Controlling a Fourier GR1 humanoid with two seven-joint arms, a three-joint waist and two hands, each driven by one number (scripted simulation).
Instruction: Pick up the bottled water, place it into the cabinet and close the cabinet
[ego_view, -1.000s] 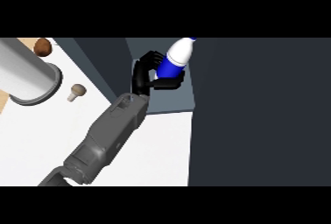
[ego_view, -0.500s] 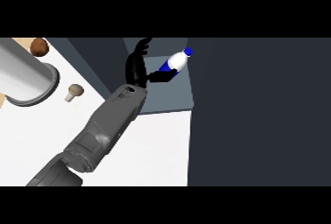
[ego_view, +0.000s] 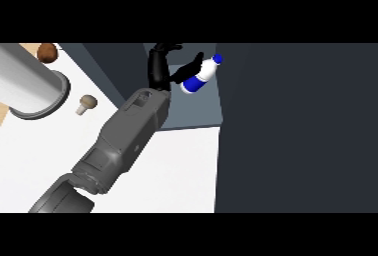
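Observation:
The bottled water (ego_view: 201, 75), white with a blue label and blue cap, leans tilted inside the grey-blue cabinet (ego_view: 193, 111), its cap pointing up and right against the dark panel. My left hand (ego_view: 164, 67) is just left of it, with fingers straightened upward and only the thumb reaching toward the bottle's side. The hand is open. Its grey forearm (ego_view: 125, 140) runs in from the lower left. My right hand shows nowhere in the head view.
A large dark cabinet panel (ego_view: 295, 125) fills the right side. On the white counter (ego_view: 177, 170) at left stand a big grey cylinder (ego_view: 29, 85), a small mushroom (ego_view: 86, 103) and a brown round object (ego_view: 46, 51).
The left hand carried the bottle farther into the cabinet, then its fingers uncurled from it. The bottle now leans by the dark panel.

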